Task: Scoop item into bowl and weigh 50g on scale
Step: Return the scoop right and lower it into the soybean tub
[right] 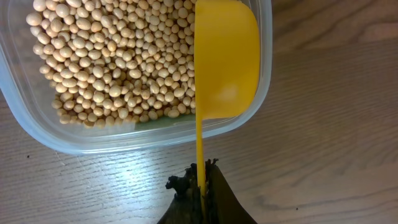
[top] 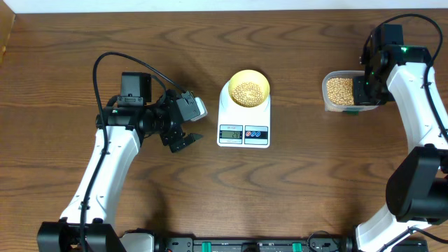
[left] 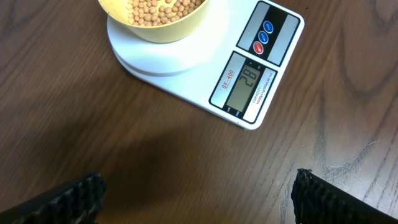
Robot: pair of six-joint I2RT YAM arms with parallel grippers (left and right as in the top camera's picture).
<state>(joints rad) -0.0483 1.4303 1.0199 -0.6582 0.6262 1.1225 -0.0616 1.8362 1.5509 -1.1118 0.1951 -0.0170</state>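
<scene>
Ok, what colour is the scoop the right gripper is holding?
Bright yellow; the scoop shows best in the right wrist view.

Open: bare brown wooden table (top: 210,84) between my wide-spread left claw (left: 199,202) and the white flat digital scale (top: 225,115), and a strip between scale and the clear plastic tub (right: 81,140). Blocked: the scale's top, filled by the small pale-yellow bowl (left: 161,31); one end of the tub, where my clamped right claw (right: 202,186) holds the bright yellow plastic scoop (right: 224,62) on edge.
</scene>
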